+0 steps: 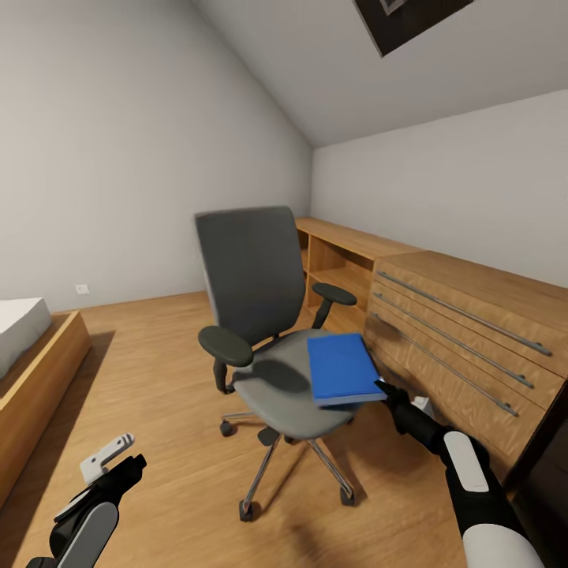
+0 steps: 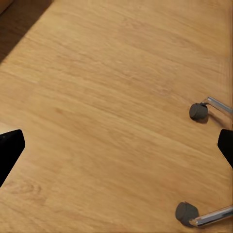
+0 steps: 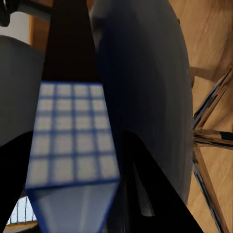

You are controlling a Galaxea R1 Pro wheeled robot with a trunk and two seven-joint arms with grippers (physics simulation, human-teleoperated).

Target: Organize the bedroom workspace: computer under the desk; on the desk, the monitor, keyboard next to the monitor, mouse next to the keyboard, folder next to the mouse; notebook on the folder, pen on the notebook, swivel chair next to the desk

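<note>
Your right end effector (image 1: pixel 384 388) grips the near corner of the blue folder (image 1: pixel 341 367), which is held above the swivel chair (image 1: pixel 272 331) seat; its fingertips are hidden beneath. Your left end effector (image 1: pixel 118 457) hangs released over the wood floor (image 1: pixel 158 371).

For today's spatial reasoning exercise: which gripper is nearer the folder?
Right. The right gripper is at the folder's near corner above the chair seat; the left gripper hangs low over the floor, well clear of the chair.
</note>
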